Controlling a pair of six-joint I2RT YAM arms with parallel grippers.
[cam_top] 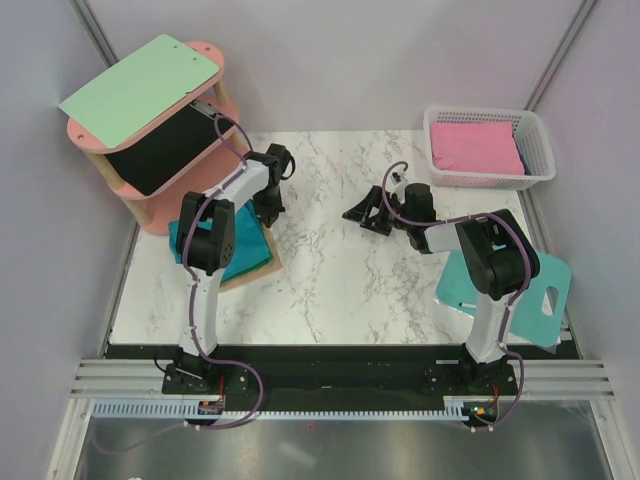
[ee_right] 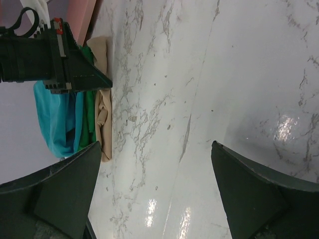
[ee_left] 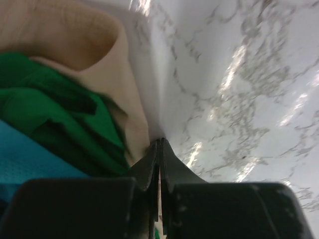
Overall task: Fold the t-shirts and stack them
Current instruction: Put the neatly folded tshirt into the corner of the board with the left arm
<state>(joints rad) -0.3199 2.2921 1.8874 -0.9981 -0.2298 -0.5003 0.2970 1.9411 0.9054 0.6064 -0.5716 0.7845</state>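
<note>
Top cam: the left gripper (cam_top: 268, 212) is down on the left side of the table (cam_top: 330, 290), at the right edge of the teal-blue t-shirt (cam_top: 250, 250), while the right gripper (cam_top: 365, 218) hangs over bare marble mid-table. Left wrist cam: jaws pinched fully together right at the edge of a beige cloth (ee_left: 114, 64), with the dark green t-shirt (ee_left: 50, 109) just left of it, and honestly can't tell if any fabric's caught. Right wrist cam: fingers spread wide, holding nothing.
</note>
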